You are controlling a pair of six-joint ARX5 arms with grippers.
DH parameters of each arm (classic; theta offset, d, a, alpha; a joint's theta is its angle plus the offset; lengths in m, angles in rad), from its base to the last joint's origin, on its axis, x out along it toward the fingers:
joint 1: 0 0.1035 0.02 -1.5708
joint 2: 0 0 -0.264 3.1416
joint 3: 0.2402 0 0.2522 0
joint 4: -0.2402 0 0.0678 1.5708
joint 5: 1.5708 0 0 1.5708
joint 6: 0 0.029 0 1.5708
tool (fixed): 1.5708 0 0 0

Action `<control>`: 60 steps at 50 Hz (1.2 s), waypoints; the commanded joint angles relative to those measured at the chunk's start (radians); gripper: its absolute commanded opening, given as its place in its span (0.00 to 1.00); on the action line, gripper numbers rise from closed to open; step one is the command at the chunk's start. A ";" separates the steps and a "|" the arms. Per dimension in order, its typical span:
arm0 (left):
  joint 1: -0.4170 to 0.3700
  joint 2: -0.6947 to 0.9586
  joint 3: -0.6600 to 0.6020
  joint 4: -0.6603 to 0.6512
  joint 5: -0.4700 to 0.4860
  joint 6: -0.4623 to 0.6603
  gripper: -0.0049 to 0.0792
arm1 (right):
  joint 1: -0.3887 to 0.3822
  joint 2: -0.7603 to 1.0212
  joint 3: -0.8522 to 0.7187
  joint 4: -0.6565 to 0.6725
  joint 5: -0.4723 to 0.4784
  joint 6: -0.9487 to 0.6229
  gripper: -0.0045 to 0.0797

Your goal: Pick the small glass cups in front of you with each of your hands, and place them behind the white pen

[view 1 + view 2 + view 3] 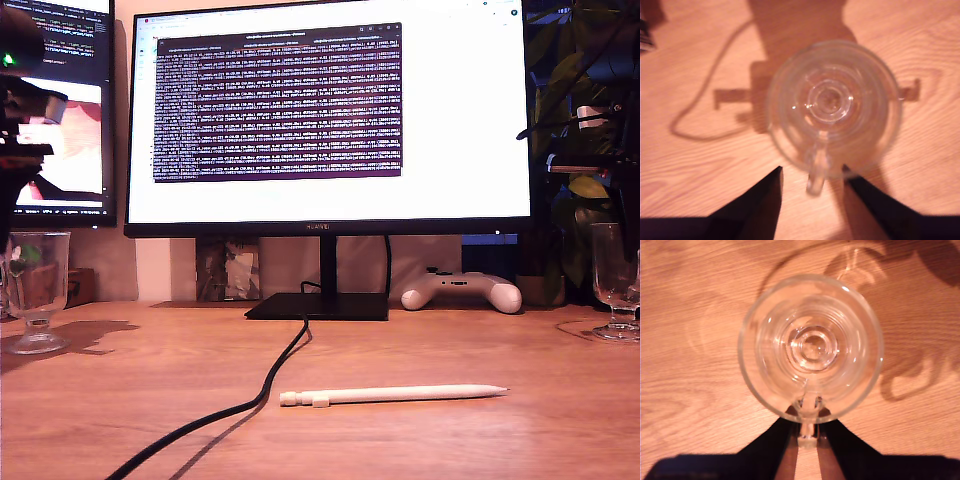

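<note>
Glass cups (pixel 35 290) (pixel 612 280) stand at opposite table edges; first gripper (pixel 812 175) jaws apart, second gripper (pixel 807 422) clamps handle.

— Where did the cups stand?

— One glass cup (pixel 35 290) stood on the table (pixel 420 440) at the exterior view's left edge, the other glass cup (pixel 614 283) at its right edge, well apart.

— And between them?

— The white pen (pixel 392 395) lay nearer the camera, with a cable (pixel 235 405) to its left in that view. Behind both stood the monitor (pixel 328 120), with a game controller (pixel 462 291) beside its base.
</note>
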 commanded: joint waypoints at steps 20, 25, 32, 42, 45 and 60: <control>-0.002 0.013 0.006 0.024 0.048 0.010 0.03 | -0.002 0.003 0.004 0.014 -0.001 -0.002 0.04; -0.002 0.013 0.006 0.035 0.053 0.015 0.03 | -0.002 0.003 0.004 0.014 -0.001 -0.002 0.04; -0.003 0.013 0.006 0.034 0.048 0.014 0.03 | -0.002 0.001 0.004 0.013 -0.001 -0.002 0.04; -0.003 0.012 0.008 0.017 0.045 -0.001 0.03 | 0.005 -0.021 0.004 -0.007 -0.001 -0.010 0.04; -0.004 0.011 0.010 0.006 0.045 -0.007 0.03 | 0.005 -0.032 0.004 -0.014 -0.001 -0.012 0.04; -0.021 -0.050 0.012 -0.009 0.046 -0.023 0.03 | 0.025 -0.087 0.004 -0.046 0.000 -0.029 0.04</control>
